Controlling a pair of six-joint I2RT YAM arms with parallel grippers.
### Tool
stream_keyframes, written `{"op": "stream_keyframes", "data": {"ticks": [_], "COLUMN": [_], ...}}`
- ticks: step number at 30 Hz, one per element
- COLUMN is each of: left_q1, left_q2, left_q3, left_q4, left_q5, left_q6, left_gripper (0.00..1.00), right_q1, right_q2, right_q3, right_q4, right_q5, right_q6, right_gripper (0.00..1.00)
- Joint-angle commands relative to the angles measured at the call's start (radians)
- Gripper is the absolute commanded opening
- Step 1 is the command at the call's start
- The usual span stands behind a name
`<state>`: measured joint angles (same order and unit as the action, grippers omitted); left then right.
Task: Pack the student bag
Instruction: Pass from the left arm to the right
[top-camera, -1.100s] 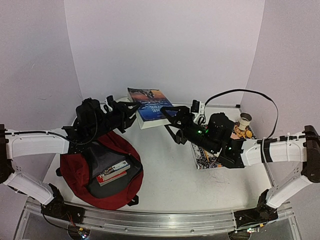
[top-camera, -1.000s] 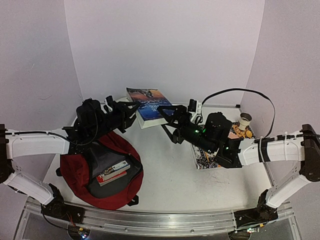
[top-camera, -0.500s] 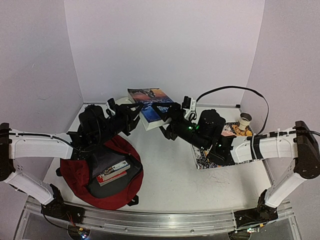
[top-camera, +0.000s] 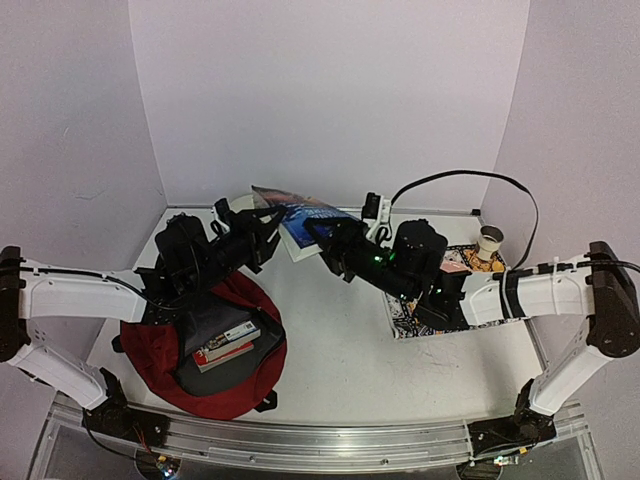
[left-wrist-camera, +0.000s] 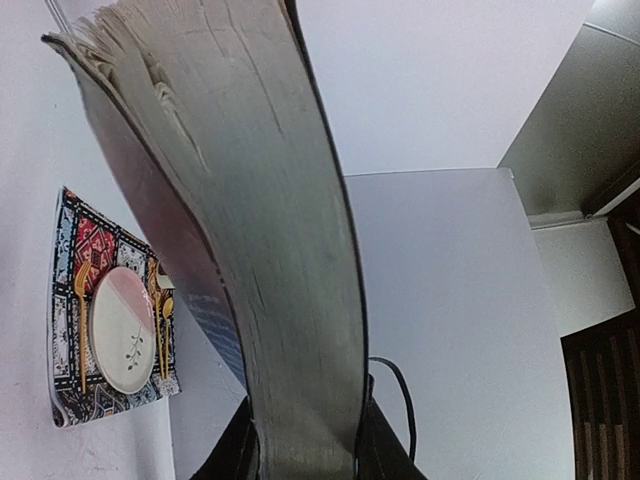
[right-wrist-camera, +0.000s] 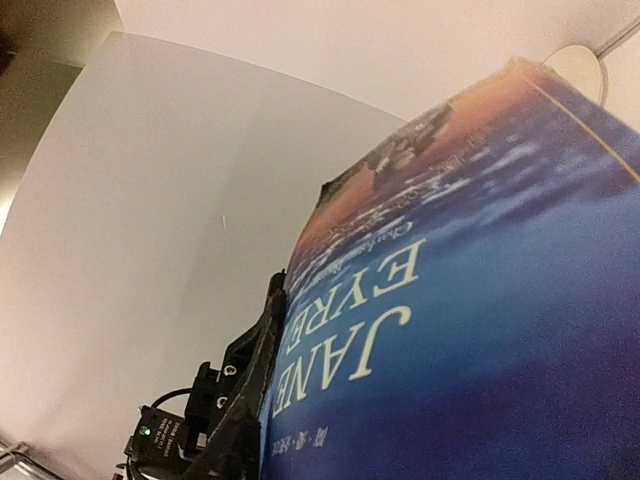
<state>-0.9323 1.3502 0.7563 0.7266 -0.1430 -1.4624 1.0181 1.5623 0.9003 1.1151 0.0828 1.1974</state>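
Your left gripper (left-wrist-camera: 310, 450) is clamped on the book (top-camera: 300, 212), its fingers pinching the block of pages, which bows as it rises away from them in the left wrist view. The right gripper (top-camera: 318, 232) is at the book's right side, pressed in close. Its own camera shows the blue cover and part of its fingers, and it has closed on the book too.

The bag (top-camera: 150, 345) lies flat on the table (top-camera: 340, 340), to the left of the book and nearer the arms. Its mouth is open, and a small stack of books (top-camera: 225, 347) is already inside.

- **Slipping:** the book is tilted and held by a narrow pinch on each side, so it may swing or slide out. If either pinch holds only part of the pages, they can fan open or crease.
- **Two grips at once:** with the right gripper closed while the left one holds, any move that is not matched will twist the book or tug it out of one grip.
- **Entering the bag:** nothing is holding the mouth open, and the fabric is soft. A corner of the book can catch the rim, fold it shut, or drag the bag across the table.
- **The stack inside:** it takes up part of the opening, so the book may land on it and stay half out.
- **Beyond the book:** the patterned mat (left-wrist-camera: 65, 230) with its plate (left-wrist-camera: 120, 335) lies to the right of the book and nearer the arms. A wide swing of the right arm could knock them.
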Motion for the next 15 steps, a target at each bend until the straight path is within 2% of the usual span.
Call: {"op": "stream_keyframes", "data": {"ticks": [1,4,7,10,15], "left_q1": [-0.009,-0.008,-0.006,0.007,0.043], "left_q2": [-0.072,-0.103,-0.146,-0.187,-0.273], "left_q3": [-0.018,-0.059,-0.108,-0.143,-0.138], "left_q4": [0.181,0.179,0.17,0.129,-0.07], "left_q5": [0.077,0.062,0.038,0.028,0.04], "left_q6": [0.058,0.105,0.145,0.191,0.326], "left_gripper": [0.08,0.16,0.27,0.43,0.6], "right_q1": [-0.049,-0.064,-0.079,-0.099,-0.131], "right_q2": [-0.053,-0.064,-0.08,-0.097,-0.129], "right_q3": [0.019,0.01,-0.004,-0.016,-0.053], "right_q4": [0.164,0.167,0.173,0.174,0.173], "right_q5": [-0.011,-0.033,-0.062,-0.079,-0.131], "right_q6": [-0.023,-0.03,-0.036,-0.042,-0.045], "right_gripper": [0.19,0.0,0.0,0.0,0.0]}}
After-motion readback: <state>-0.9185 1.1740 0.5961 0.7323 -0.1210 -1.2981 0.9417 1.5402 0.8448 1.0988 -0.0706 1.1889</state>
